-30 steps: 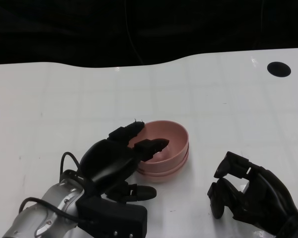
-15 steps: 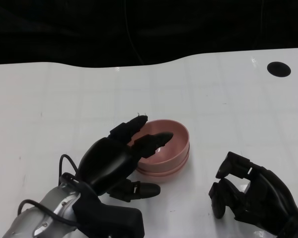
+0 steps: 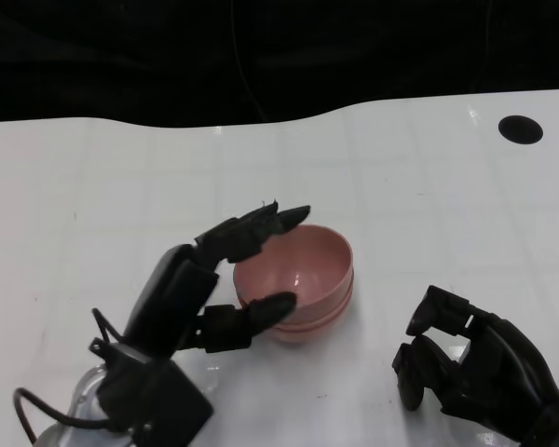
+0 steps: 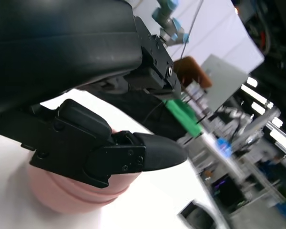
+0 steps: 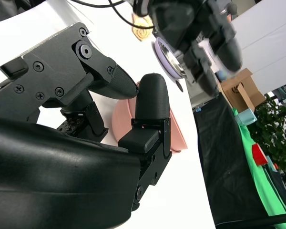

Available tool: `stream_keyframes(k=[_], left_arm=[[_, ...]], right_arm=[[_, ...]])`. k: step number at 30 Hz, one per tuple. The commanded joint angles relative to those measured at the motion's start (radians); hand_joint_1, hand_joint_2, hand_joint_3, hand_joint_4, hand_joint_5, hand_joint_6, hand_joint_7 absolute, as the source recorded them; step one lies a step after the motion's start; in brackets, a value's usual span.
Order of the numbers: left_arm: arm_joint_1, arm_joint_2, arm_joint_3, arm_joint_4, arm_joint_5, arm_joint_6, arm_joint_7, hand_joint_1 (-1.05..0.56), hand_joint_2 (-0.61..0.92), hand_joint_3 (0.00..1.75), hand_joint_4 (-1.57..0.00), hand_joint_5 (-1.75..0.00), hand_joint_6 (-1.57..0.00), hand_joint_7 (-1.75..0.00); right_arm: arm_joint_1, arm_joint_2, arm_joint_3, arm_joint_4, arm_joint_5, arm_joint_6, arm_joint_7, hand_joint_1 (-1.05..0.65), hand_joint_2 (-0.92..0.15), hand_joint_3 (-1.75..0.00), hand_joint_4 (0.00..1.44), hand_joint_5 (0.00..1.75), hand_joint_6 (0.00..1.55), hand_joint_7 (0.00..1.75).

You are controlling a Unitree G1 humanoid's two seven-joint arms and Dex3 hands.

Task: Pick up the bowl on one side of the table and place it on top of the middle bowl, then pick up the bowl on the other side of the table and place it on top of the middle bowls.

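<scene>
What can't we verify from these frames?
- Left hand contact with the pink bowl stack: head view, fingers cover the near rim; can't tell touching or clear.
- Stack count: head view shows layered rims, too tight to count.
- Right hand: head view, cut off by the bottom edge.

My left hand [image 3: 200,293] is beside the pink bowls [image 3: 298,279] stacked on the white table [image 3: 401,186], fingers spread around the near-left rim, maybe touching it. My right hand [image 3: 470,363] rests apart, fingers curled, empty.
</scene>
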Motion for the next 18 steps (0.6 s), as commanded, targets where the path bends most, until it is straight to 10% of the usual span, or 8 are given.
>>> stream_keyframes(k=[1,4,10,13,18], left_arm=[[0.079,0.012,0.051,-0.108,-0.19,0.067,-0.126,-0.56,0.92,0.56,-0.72,-0.24,-0.73,-0.08],[0.166,-0.004,0.096,-0.24,-0.436,0.209,-0.248,-0.51,0.92,0.55,-0.83,-0.38,-0.84,-0.1],[0.29,-0.004,0.222,-0.417,-0.705,0.457,-0.363,-0.35,0.9,0.61,-0.57,-1.36,-1.0,-0.21],[0.332,0.001,0.291,-0.437,-0.797,0.526,-0.441,-0.24,0.72,0.95,-0.56,-1.69,-0.74,-1.03],[0.399,0.041,0.37,-0.473,-0.846,0.662,-0.505,-0.2,0.5,1.32,-0.76,-1.75,-0.72,-1.57]], right_arm=[[-0.008,-0.02,-0.008,-0.003,0.008,0.002,0.006,-0.18,-0.5,-1.25,0.94,1.75,0.74,1.61],[-0.007,-0.024,-0.014,0.002,0.011,0.0,0.012,-0.18,-0.5,-1.25,0.94,1.75,0.74,1.61],[-0.017,-0.031,-0.025,0.022,0.02,-0.002,0.025,-0.18,-0.49,-1.26,0.94,1.75,0.74,1.62],[-0.028,-0.04,-0.037,0.047,0.026,-0.009,0.047,-0.2,-0.49,-1.25,0.94,1.75,0.74,1.61],[-0.038,-0.055,-0.056,0.068,0.026,-0.011,0.059,-0.21,-0.49,-1.25,0.93,1.75,0.73,1.62]])
